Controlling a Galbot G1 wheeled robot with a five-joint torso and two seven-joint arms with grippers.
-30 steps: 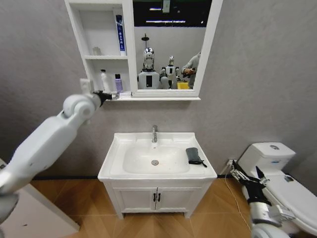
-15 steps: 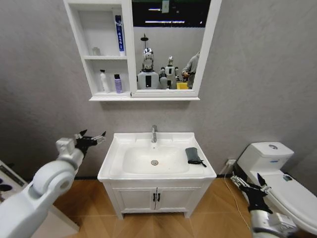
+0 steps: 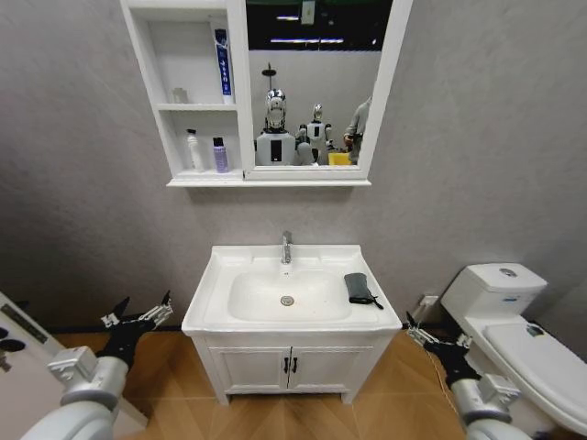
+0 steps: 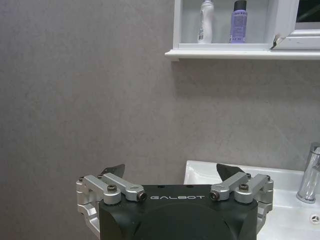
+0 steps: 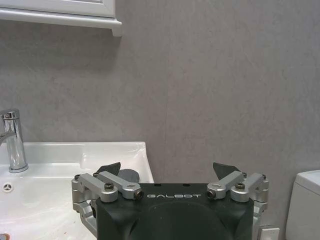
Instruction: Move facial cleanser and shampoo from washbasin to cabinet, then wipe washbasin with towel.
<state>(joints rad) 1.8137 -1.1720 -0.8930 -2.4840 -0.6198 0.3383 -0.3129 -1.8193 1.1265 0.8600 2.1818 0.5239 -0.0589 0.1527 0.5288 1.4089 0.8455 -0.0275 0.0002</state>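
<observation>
We count two bottles on the cabinet (image 3: pixel 151 87) lower open shelf: one white bottle (image 3: pixel 193 149), one purple bottle (image 3: pixel 220 155), upright, side by side, not touching. Same pair visible from the left wrist. Upper shelves hold one blue tube (image 3: pixel 221 61) standing on end and one small clear item we can't identify. Washbasin (image 3: pixel 211 312): one chrome tap (image 3: pixel 286 247), one round drain (image 3: pixel 287 300), bowl bare. One towel (image 3: pixel 359 288), dark grey, folded, thin cord trailing off it, lying on the basin's right rim. Left gripper (image 3: pixel 138 314) low beside the basin's left edge, fingers spread wide, holding nothing. Right gripper (image 3: pixel 431 337) low between basin and toilet (image 3: pixel 514 321), also spread wide, holding nothing.
</observation>
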